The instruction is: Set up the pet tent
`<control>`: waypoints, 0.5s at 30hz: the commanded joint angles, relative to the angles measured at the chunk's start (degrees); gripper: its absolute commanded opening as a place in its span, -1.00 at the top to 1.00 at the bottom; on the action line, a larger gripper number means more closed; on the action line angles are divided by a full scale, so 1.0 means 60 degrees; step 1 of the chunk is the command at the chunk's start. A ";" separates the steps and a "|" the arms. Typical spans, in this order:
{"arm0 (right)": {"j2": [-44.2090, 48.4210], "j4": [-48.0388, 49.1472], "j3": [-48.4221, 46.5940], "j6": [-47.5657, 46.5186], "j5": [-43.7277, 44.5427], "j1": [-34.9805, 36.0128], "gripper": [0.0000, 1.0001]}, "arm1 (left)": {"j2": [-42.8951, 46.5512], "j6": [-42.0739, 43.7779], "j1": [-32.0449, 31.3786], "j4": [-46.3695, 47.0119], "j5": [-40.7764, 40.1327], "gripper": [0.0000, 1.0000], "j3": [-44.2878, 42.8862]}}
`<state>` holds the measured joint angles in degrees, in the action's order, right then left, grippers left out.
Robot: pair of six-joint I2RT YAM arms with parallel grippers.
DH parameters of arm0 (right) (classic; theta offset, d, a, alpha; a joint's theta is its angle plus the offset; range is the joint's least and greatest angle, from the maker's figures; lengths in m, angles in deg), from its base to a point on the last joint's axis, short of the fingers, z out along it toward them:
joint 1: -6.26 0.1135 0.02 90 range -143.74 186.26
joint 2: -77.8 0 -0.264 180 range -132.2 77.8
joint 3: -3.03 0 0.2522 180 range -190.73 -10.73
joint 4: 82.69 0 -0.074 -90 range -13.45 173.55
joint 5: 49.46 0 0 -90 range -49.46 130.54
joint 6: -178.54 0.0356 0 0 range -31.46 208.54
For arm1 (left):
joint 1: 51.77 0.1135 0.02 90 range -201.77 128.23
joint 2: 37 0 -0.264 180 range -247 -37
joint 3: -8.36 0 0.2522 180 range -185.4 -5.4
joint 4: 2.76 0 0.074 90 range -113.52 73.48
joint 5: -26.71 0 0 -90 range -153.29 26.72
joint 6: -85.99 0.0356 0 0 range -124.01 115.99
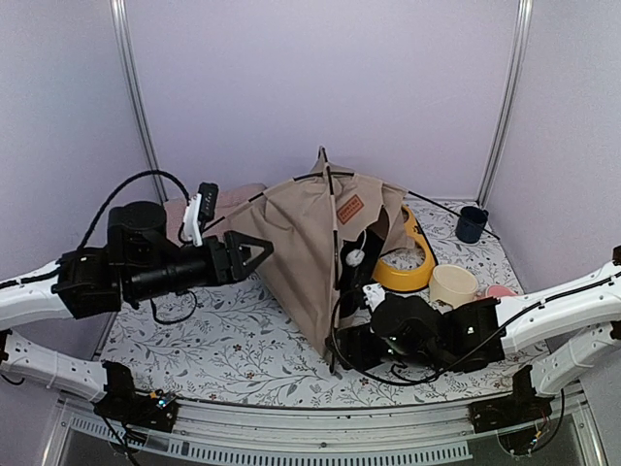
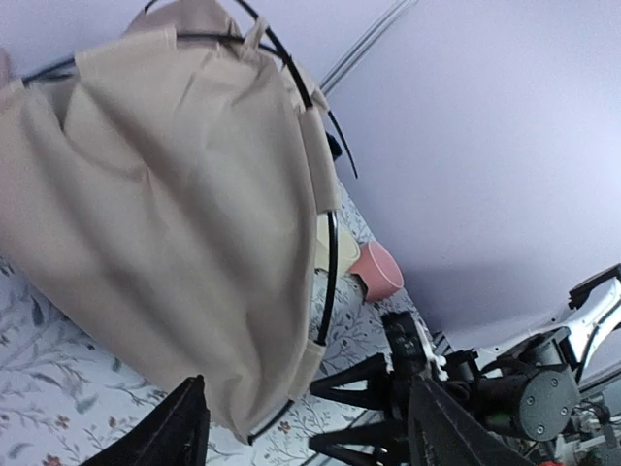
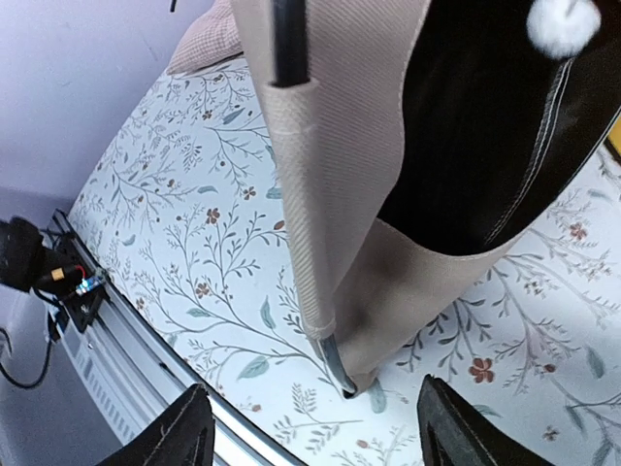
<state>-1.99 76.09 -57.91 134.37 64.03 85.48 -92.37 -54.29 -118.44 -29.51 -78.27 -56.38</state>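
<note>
1. The tent (image 1: 310, 243) stands on the counter (image 1: 213, 340), between the two hands.
2. Left hand (image 1: 254, 249): released, fingers spread, just beside the tent's left side.
3. Right hand (image 1: 342, 349): released, fingers spread, at the tent's near corner.

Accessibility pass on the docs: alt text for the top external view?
A tan tent stands upright on a floral table, black poles crossed at its peak. The left gripper points at its left side; the right gripper sits at its near corner. A yellow bowl stand and cups stand to its right.
</note>
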 commanded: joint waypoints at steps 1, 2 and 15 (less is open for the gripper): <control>0.1054 -0.1376 -0.0378 -0.0147 0.0076 -0.0055 -0.62 | -0.0318 0.2731 0.1751 -0.1037 0.0339 -0.45 -0.1008; 0.1204 -0.1576 -0.0468 -0.0184 0.0117 -0.0083 -0.70 | -0.0470 0.3073 0.2217 -0.0974 0.0735 -0.46 -0.1167; 0.2455 -0.2462 -0.1494 -0.2048 -0.0136 -0.1648 -0.98 | -0.3162 0.5824 0.5655 -0.1044 0.3520 -0.51 -0.3691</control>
<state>11.34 63.30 -64.16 128.05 62.65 76.83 -109.22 -26.05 -87.84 -34.72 -62.68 -73.26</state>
